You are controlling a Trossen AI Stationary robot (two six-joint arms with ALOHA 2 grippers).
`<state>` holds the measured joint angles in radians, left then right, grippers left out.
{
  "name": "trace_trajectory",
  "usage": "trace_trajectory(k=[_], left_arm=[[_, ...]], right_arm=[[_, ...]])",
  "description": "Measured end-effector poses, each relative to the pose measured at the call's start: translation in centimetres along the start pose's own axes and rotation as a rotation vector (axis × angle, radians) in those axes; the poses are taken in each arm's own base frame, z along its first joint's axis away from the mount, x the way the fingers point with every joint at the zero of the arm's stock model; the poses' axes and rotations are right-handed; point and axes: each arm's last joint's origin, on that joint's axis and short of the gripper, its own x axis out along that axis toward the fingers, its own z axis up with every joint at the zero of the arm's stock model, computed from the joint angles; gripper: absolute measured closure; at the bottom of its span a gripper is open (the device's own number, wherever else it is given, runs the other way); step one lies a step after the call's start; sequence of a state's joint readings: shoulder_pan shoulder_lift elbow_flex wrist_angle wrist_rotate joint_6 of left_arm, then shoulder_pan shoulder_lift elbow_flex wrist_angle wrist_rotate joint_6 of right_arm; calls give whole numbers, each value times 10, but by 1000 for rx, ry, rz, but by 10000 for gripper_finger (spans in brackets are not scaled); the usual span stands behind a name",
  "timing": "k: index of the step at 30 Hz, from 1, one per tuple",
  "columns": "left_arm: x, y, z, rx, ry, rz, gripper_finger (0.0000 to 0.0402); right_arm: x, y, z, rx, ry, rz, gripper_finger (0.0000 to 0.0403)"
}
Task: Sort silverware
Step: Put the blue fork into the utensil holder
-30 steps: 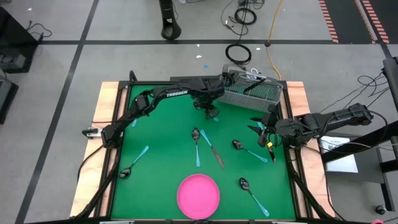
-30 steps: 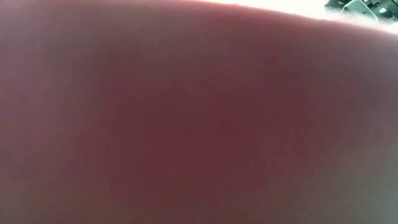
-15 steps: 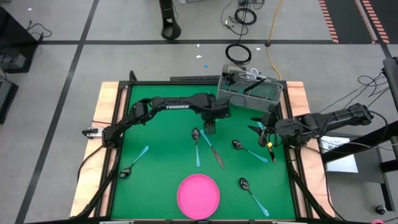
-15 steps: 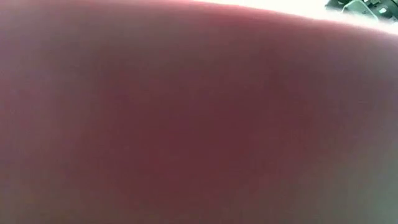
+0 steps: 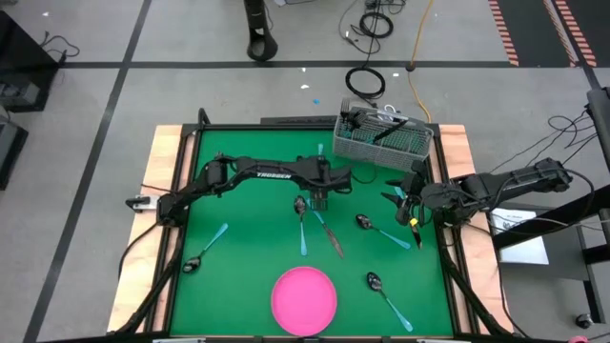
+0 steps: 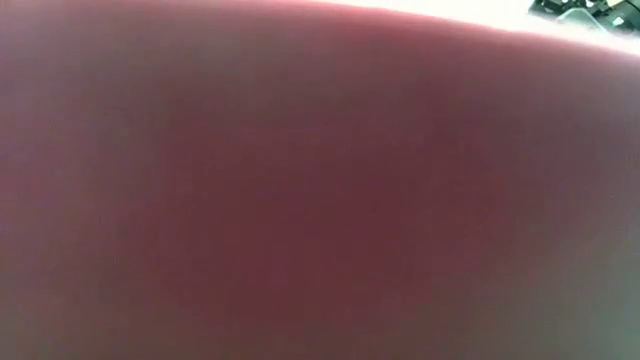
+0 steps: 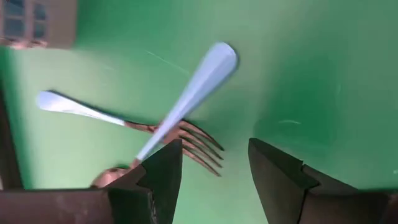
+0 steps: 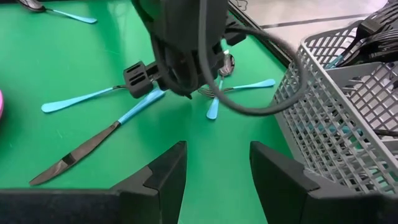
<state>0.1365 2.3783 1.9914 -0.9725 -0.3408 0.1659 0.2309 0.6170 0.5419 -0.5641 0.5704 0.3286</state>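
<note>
Silverware with light-blue handles lies scattered on the green mat (image 5: 238,210). A fork (image 7: 186,134) and a spoon handle (image 7: 196,87) cross each other right under my left gripper (image 7: 214,180), which is open and points down over them near the table's middle (image 5: 319,195). A spoon (image 5: 301,224), a knife (image 5: 330,234) and two more spoons (image 5: 381,232) (image 5: 389,300) lie nearer the front, and another spoon (image 5: 205,250) lies at the left. My right gripper (image 8: 214,180) waits open at the right edge (image 5: 405,200).
A grey wire-mesh basket (image 5: 381,140) with utensils in it stands at the far right of the mat. A round pink plate (image 5: 304,300) sits at the near edge. A wooden rim (image 5: 162,152) frames the mat. A pink blur fills the low view.
My left gripper has swung away from the basket toward the table's near edge, sunk a little and rolled about its own axis. It now stands over the crossed fork and spoon. Its fingers stay open.
</note>
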Motion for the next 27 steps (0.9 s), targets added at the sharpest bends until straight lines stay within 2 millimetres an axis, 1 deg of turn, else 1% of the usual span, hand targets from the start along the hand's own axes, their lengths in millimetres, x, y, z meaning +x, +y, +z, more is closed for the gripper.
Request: trace_trajectory(k=[5,13,15,17,19,21,24,25,27], left_arm=[[10,-4,-4,-2,1,40,215],[14,-3,-4,-10,-7,90,216],[14,-3,-4,-10,-8,90,222],[14,-3,-4,-10,-8,89,239],[14,-4,-4,-10,-8,87,268],[15,-4,-4,-9,-6,86,304],[16,-3,-5,-5,5,98,370],[16,-3,-6,-3,12,109,383],[14,-2,-6,-1,19,119,387]], right_arm=[[0,0,0,1,4,-1,238],[0,0,0,5,1,-6,238],[0,0,0,6,0,-6,238],[0,0,0,6,0,-5,238],[0,0,0,7,-1,-5,238],[0,0,0,7,0,-5,238],[0,0,0,7,0,-5,238],[0,0,0,8,0,-5,238],[0,0,0,12,0,-5,238]])
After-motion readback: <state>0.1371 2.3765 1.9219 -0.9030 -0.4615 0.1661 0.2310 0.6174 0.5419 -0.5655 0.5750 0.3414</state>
